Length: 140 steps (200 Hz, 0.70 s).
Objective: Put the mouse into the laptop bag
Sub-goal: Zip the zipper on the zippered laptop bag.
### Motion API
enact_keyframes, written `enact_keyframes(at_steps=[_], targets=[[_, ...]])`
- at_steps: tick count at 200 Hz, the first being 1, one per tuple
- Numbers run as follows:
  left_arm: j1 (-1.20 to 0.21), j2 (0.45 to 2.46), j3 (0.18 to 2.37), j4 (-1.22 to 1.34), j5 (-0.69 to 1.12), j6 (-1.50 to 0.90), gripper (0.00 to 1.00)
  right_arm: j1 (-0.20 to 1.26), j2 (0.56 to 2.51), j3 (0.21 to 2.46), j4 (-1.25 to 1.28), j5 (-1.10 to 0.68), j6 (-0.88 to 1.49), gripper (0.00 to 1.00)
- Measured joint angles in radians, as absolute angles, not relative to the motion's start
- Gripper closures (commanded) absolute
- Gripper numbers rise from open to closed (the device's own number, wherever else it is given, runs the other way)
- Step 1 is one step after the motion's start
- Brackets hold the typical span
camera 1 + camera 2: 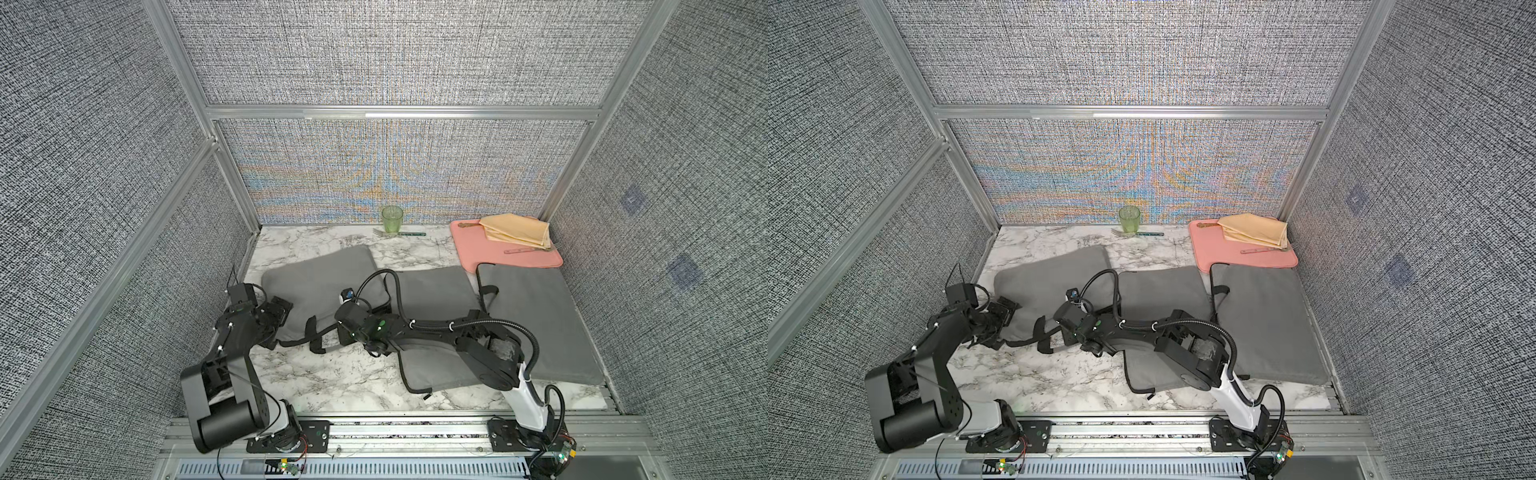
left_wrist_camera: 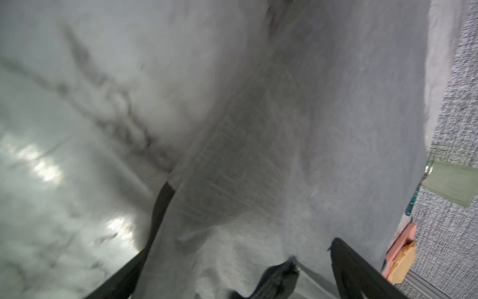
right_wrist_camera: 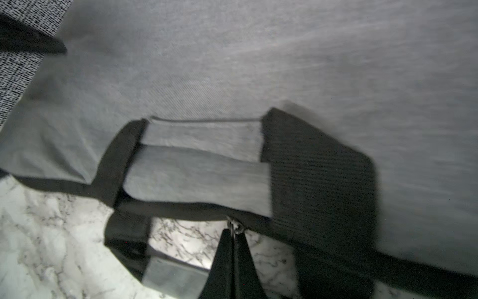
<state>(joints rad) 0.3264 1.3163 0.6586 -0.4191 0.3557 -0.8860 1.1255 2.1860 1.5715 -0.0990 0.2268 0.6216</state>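
**ITEM: grey fabric laptop bag** (image 1: 320, 278) w/ black webbing handles (image 3: 318, 176).
- Loc.: flat on the white marble-look worktop (image 1: 332, 374), left of centre in both top views.
- A middle grey fabric sleeve (image 1: 436, 299) and a right-hand grey fabric sleeve (image 1: 536, 316) lie beside it toward frame right.

**ITEM: mouse.**
- Loc.: not made out in any view. Cannot tell whether it is inside the bag or hidden under an arm.

**HANDLING (est.)**
- Bag: soft, limp, light. Cloth prob. bunches and drags when the zip is tugged, so it wants pinning at a corner.
- Holds on bag: zip pull for the zip, handle webbing or the trimmed seam for lifting the mouth. Flat panels give nothing to pinch.
- Mouse, judged by type only: hard smooth shell, light, apt to slip. Take it across the flanks, low, w/ moderate squeeze.

**END EFFECTORS**
- Left end effector (image 2: 314, 255): jaws wide, nothing held, over the bag cloth at the bag's left edge in a top view.
- Right end effector (image 3: 234, 234): pinched tight on the small metal zip pull (image 3: 236, 225), at the black-trimmed edge between the handles.

**MISC.**
- Top of worktop, centre: green ribbed tumbler (image 1: 392, 219) and teal-handled fork (image 1: 401, 234).
- Top of worktop, right: pink mat (image 1: 478, 249) w/ folded tan cloth (image 1: 515, 235).
- All well apart from the bag.
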Motion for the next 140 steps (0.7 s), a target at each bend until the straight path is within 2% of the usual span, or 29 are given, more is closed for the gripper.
enact_keyframes(at_steps=[18, 44, 48, 54, 57, 68, 71, 74, 103, 140], targets=[[0.301, 1.215, 0.574, -0.423, 0.356, -0.915, 0.01, 1.133, 2.217, 1.634, -0.139, 0.224, 0.621, 1.0], [0.281, 1.11, 0.567, -0.472, 0.346, -0.929, 0.0, 1.136, 2.229, 1.663, -0.16, 0.223, 0.618, 1.0], [0.28, 1.098, 0.57, -0.477, 0.337, -0.932, 0.03, 1.136, 2.227, 1.662, -0.16, 0.222, 0.617, 1.0], [0.278, 1.086, 0.57, -0.477, 0.324, -0.936, 0.14, 1.137, 2.222, 1.658, -0.158, 0.22, 0.617, 1.0], [0.278, 1.081, 0.569, -0.476, 0.317, -0.936, 0.23, 1.137, 2.219, 1.654, -0.156, 0.22, 0.617, 1.0], [0.278, 1.076, 0.548, -0.45, 0.301, -0.94, 0.72, 1.138, 2.202, 1.633, -0.146, 0.22, 0.614, 1.0], [0.279, 1.08, 0.543, -0.445, 0.296, -0.939, 0.93, 1.138, 2.198, 1.626, -0.144, 0.22, 0.614, 1.0], [0.28, 1.087, 0.54, -0.443, 0.292, -0.94, 0.99, 1.138, 2.193, 1.617, -0.139, 0.22, 0.614, 1.0], [0.284, 1.218, 0.588, -0.448, 0.26, -0.945, 1.0, 1.136, 2.146, 1.534, -0.108, 0.244, 0.614, 1.0], [0.311, 1.48, 0.891, -0.594, 0.274, -0.917, 1.0, 1.135, 2.094, 1.446, -0.002, 0.237, 0.614, 1.0]])
